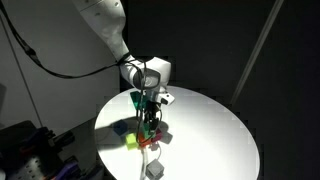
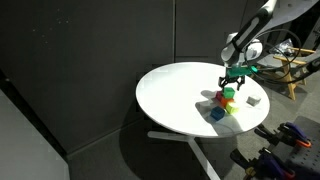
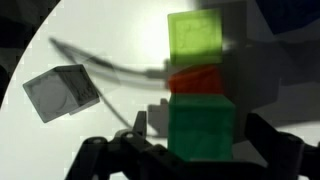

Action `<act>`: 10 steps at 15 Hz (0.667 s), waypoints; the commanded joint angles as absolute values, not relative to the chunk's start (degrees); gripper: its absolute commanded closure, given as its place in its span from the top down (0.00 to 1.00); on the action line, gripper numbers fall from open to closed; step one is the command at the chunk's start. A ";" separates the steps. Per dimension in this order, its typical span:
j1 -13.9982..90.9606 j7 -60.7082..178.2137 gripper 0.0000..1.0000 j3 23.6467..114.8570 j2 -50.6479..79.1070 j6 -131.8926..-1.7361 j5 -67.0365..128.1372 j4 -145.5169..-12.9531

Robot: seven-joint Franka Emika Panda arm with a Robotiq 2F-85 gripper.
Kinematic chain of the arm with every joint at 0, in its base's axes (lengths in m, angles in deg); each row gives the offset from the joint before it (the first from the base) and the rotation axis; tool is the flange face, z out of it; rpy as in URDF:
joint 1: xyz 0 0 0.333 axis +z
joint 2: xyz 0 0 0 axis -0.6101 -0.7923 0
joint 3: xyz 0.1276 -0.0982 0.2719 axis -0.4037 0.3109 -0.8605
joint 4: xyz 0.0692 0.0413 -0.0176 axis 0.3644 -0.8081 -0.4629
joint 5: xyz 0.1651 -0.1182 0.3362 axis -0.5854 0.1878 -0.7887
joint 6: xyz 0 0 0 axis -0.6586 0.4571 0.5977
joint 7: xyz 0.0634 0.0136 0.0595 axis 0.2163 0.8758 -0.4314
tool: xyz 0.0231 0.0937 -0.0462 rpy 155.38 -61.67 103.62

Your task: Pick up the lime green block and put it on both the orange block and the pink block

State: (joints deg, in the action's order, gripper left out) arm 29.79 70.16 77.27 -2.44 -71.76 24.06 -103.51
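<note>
The lime green block (image 3: 201, 126) lies between my gripper's fingers (image 3: 200, 140), with a gap on each side, so the gripper is open. In the wrist view the orange block (image 3: 195, 80) touches its far edge, and the pink block is hidden. In an exterior view the green block (image 2: 228, 91) sits raised on the orange block (image 2: 223, 99), directly under the gripper (image 2: 232, 84). In an exterior view the gripper (image 1: 150, 112) stands over the cluster, with the pink block (image 1: 158, 132) and orange block (image 1: 149, 144) below it.
A pale yellow-green cube (image 3: 195, 35) sits just beyond the orange block and shows in both exterior views (image 1: 130, 141) (image 2: 232, 108). A dark blue cube (image 2: 217, 114) is beside the cluster. A grey-white cube (image 3: 60, 92) (image 2: 253, 100) lies apart. The round white table (image 2: 170, 90) has dark surroundings.
</note>
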 commanded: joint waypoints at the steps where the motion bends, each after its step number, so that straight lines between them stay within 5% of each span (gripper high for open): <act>1: 29.14 68.74 1.00 76.44 -0.14 -70.27 23.13 -104.16; 10: 29.11 65.75 1.00 74.47 6.50 -71.64 22.69 -108.88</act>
State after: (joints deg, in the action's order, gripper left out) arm 29.83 68.74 75.55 1.93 -71.61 24.06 -105.30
